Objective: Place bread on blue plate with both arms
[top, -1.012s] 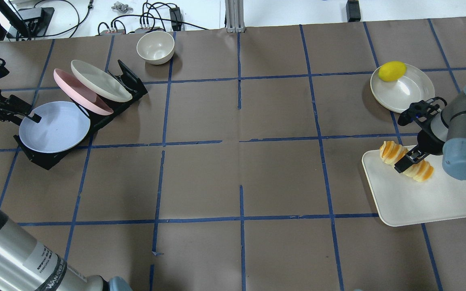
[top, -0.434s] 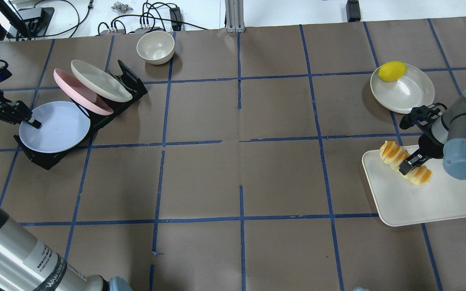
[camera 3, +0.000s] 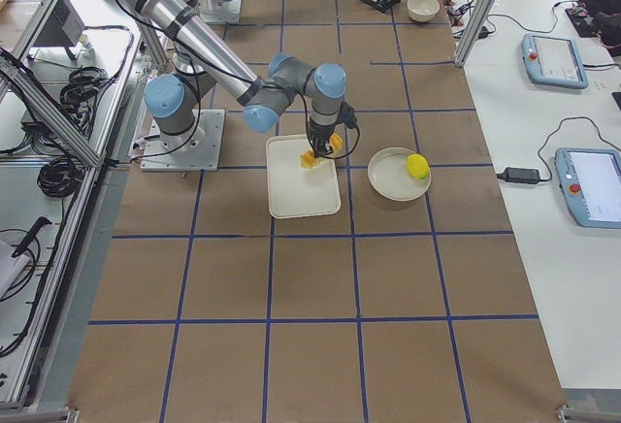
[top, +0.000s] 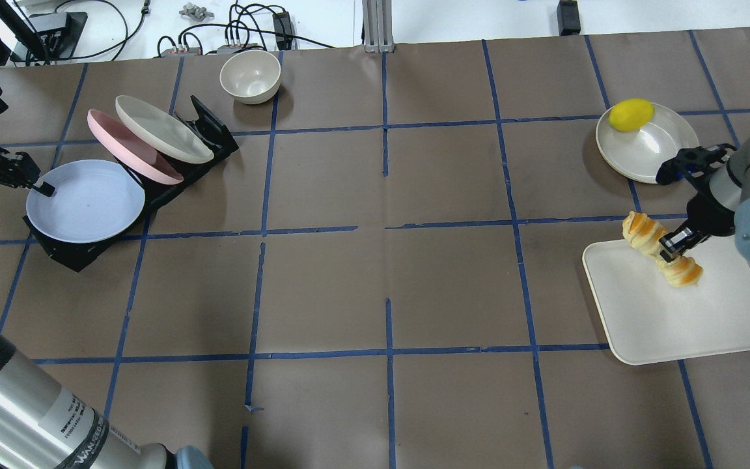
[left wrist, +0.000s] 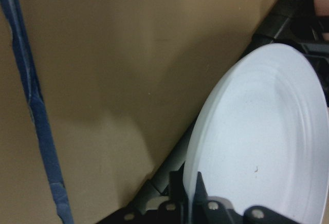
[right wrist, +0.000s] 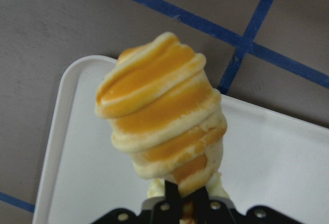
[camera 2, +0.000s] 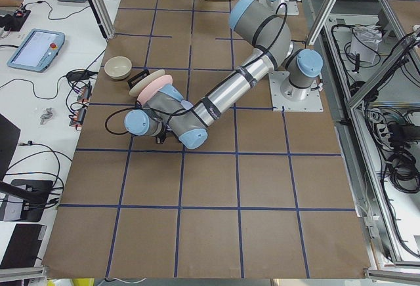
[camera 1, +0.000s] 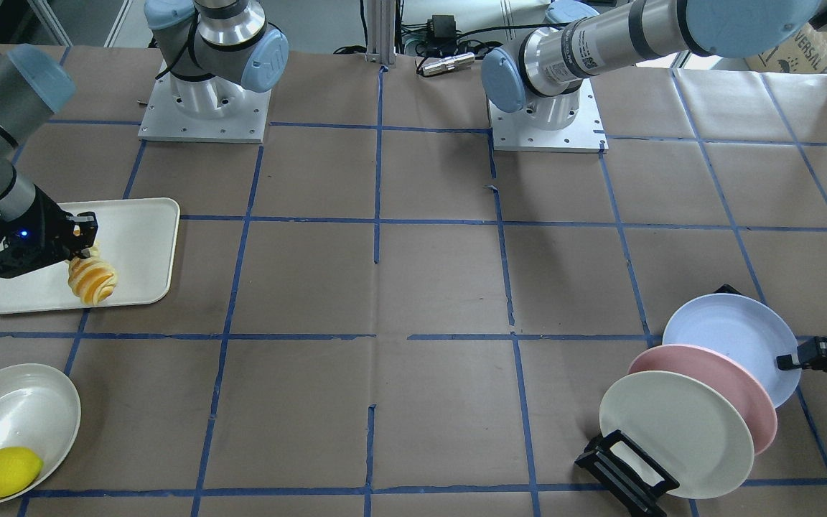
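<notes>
nearest us, our right jaws pinch the bread (top: 640, 232) at its middle; it looks just clear of the tray (top: 674, 326). farther off, our left jaws pinch the rim of the blue plate (top: 88, 203), which leans in the rack (top: 69, 257). we judge both pickups under way. next, the plate must come out and lie flat on the desk (top: 388, 260) before the bread crosses over.

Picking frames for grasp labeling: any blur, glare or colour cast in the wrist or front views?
Right wrist-mounted: bread sharp, white tray behind slightly soft, no glare. Left wrist-mounted: strong yellow cast on the brown paper, blue plate reads near-white. Exterior front-facing: mild sheen in the white dish, otherwise even light, soft shadows.
</notes>
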You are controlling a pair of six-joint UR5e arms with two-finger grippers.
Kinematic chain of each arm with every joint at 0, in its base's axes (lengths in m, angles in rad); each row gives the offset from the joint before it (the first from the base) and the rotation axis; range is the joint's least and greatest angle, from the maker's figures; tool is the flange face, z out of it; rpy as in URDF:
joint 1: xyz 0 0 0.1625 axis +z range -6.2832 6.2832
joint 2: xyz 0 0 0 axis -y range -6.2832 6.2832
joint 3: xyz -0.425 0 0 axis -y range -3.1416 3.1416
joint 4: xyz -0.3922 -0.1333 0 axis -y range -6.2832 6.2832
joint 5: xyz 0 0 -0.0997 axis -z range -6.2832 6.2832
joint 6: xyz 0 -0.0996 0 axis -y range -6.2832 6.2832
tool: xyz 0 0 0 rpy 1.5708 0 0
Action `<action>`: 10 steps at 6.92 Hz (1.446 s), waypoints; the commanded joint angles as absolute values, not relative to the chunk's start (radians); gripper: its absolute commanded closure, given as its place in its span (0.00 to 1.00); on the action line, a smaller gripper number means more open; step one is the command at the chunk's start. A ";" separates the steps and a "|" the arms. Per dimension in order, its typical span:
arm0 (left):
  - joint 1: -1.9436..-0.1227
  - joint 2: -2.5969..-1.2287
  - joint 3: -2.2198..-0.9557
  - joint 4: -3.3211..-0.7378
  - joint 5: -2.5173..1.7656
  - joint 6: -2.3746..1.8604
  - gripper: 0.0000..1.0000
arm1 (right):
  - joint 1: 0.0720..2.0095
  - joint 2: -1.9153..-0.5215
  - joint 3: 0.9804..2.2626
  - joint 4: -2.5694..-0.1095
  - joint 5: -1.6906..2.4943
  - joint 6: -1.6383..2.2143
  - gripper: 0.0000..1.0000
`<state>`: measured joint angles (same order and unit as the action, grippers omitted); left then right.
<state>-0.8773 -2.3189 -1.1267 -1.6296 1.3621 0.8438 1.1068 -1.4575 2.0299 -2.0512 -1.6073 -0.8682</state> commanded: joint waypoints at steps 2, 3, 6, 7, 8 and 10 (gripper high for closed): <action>-0.870 -2.298 -1.123 -1.661 1.371 0.851 0.90 | 1.316 -1.488 1.687 -1.533 -1.592 -0.564 0.78; -0.865 -2.292 -1.112 -1.664 1.429 0.864 0.90 | 1.375 -1.503 1.668 -1.507 -1.589 -0.501 0.78; -0.882 -2.140 -1.144 -1.771 1.460 0.862 0.90 | 1.595 -1.575 1.667 -1.499 -1.588 -0.229 0.79; -0.908 -2.073 -1.176 -1.791 1.460 0.859 0.90 | 1.607 -1.574 1.678 -1.505 -1.588 -0.226 0.79; -0.963 -1.983 -1.245 -1.792 1.492 0.856 0.90 | 1.611 -1.575 1.681 -1.505 -1.588 -0.224 0.79; -1.067 -1.793 -1.439 -1.780 1.486 0.693 0.90 | 1.614 -1.577 1.681 -1.505 -1.586 -0.181 0.78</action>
